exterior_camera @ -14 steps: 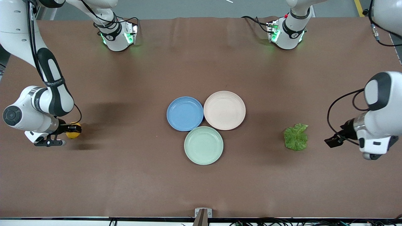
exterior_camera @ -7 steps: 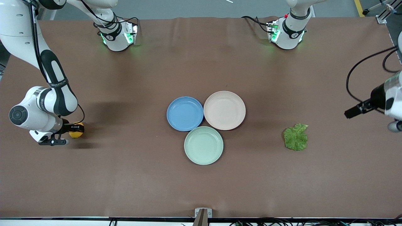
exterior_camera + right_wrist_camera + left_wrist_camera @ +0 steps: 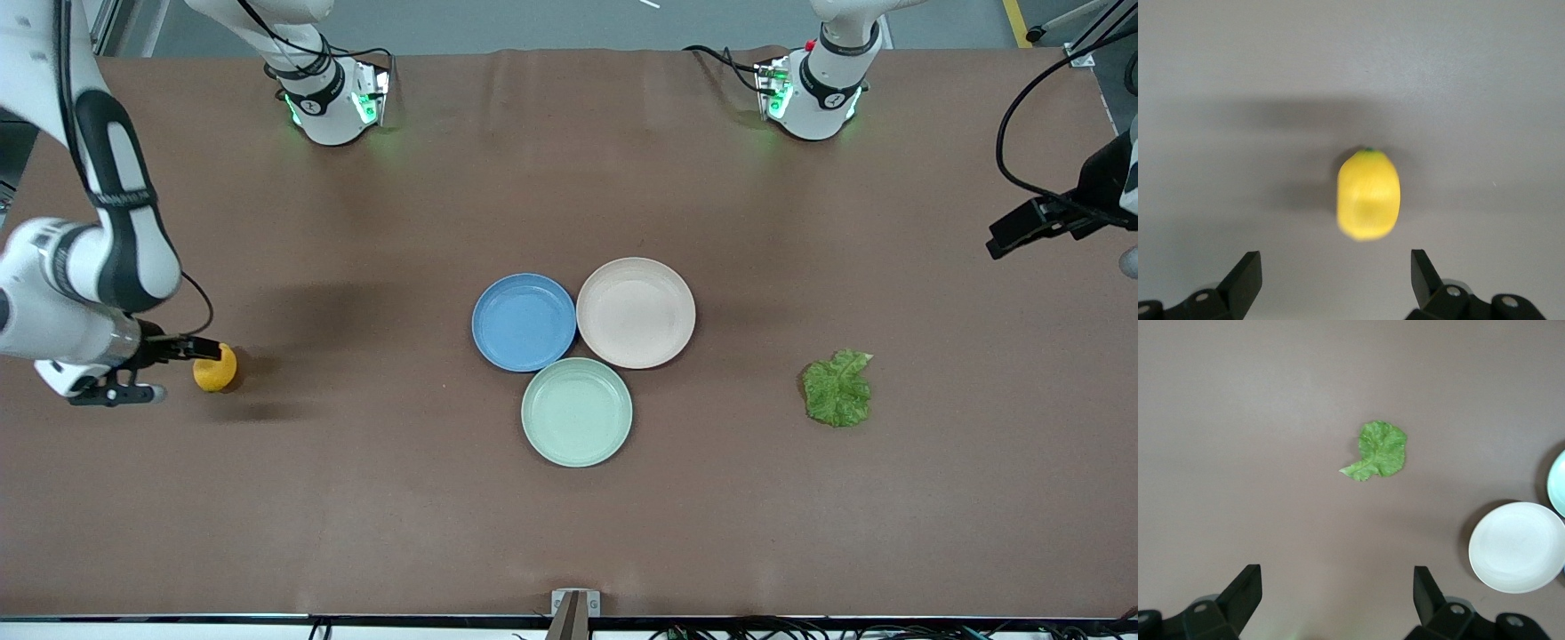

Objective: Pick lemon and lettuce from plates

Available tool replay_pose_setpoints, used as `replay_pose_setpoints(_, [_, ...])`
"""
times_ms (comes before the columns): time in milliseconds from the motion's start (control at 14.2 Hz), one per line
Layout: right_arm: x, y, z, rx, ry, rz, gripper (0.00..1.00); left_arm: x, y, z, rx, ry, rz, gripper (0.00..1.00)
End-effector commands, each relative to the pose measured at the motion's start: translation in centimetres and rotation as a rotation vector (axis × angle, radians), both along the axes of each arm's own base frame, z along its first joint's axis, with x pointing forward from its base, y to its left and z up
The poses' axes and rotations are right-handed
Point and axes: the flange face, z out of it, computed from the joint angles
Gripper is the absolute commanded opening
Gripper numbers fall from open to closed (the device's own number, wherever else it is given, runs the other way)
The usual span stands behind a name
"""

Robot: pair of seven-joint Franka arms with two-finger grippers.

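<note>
Front view: lemon (image 3: 215, 368) small, oval, smooth, yellow-orange, resting on brown desk (image 3: 373, 498) toward the right arm's end, well apart from blue plate (image 3: 524, 321). Lies bare on the cloth, not on any plate. Right claw (image 3: 164, 369) well above the lemon, fingers spread wide, gripping nothing; one dark finger tip appears close to the fruit's upper edge. Seen from the right wrist view as plump and yellow (image 3: 1368, 194) with a small green stem end, lying ahead of and between the two spread fingertips (image 3: 1245, 277), apart from both.

Lettuce (image 3: 837, 388) a single flat crinkled green leaf with ruffled edges, lying on the desk toward the left arm's end, well apart from the blue plate and somewhat nearer the front camera than it. Left claw (image 3: 1338, 597) high over the desk's edge at the left arm's end, released and wide, holding nothing; leaf (image 3: 1377, 450) well ahead of its fingertips.

Beige plate (image 3: 636, 312) touching the blue plate; mint-green plate (image 3: 576, 412) just nearer the camera, against both. All three bare.
</note>
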Motion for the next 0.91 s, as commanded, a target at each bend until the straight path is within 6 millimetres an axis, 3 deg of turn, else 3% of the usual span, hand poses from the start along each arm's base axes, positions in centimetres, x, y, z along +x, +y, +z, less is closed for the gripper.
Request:
replay_pose_setpoints(0, [-3.1,3.5,8.8,0.003,-0.010,-0.022,0.99,-2.1,-0.6,-0.3,-0.033,-0.003,-0.024,1.00])
replay_pose_setpoints(281, [-6.6,8.7,17.4,-0.001,-0.004,-0.015,0.99,-4.0,-0.9,-0.3,-0.027,0.003,-0.056,1.00])
replay_pose_setpoints(492, [-7.0,11.6,21.3,-0.007,0.001,-0.019,0.99,-4.4,0.3,0.0,-0.031,0.007,-0.047,1.00])
replay_pose_setpoints(844, [-6.4,12.1,28.7,-0.007,-0.092,-0.023,1.00,-4.5,0.6,0.3,-0.052,0.001,-0.051,1.00])
